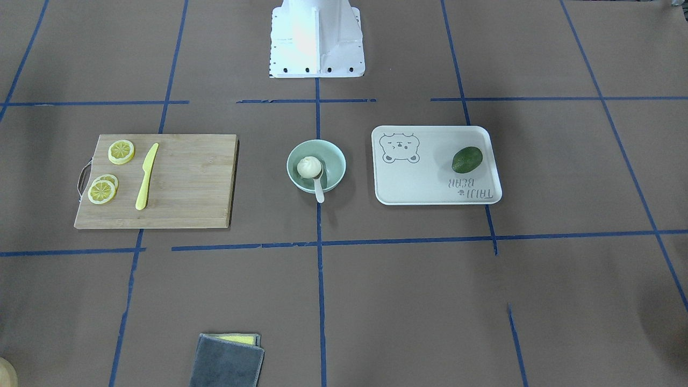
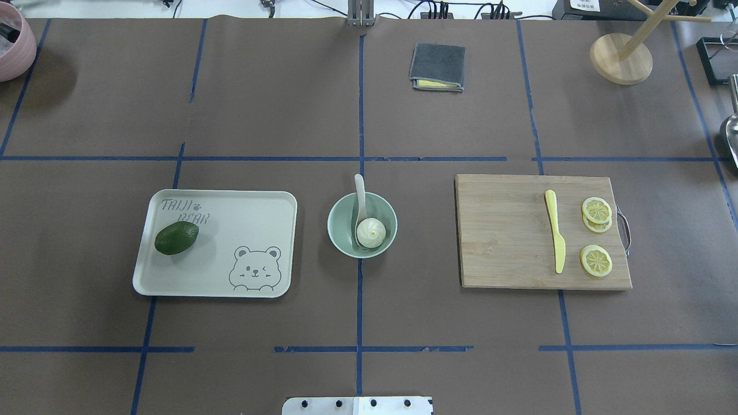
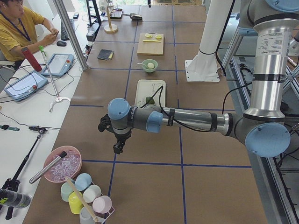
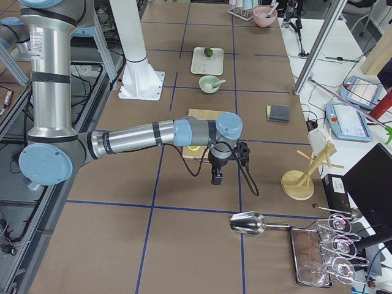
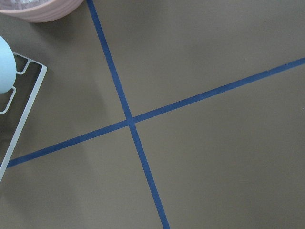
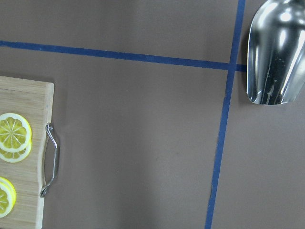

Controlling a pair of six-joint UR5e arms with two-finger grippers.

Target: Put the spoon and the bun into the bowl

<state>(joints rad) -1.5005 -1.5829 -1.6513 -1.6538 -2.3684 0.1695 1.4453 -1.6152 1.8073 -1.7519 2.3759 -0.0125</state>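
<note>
The pale mint-green bowl stands at the table's middle, also in the overhead view. The white pleated bun lies inside it. The whitish spoon rests in the bowl beside the bun, its handle sticking out over the rim. My left gripper hangs over the table's left end, far from the bowl. My right gripper hangs beyond the cutting board at the right end. Both show only in the side views, so I cannot tell whether they are open or shut.
A white bear tray holds a dark green avocado. A wooden cutting board carries lemon slices and a yellow knife. A grey cloth, a wooden stand, a metal scoop and a pink bowl lie at the edges.
</note>
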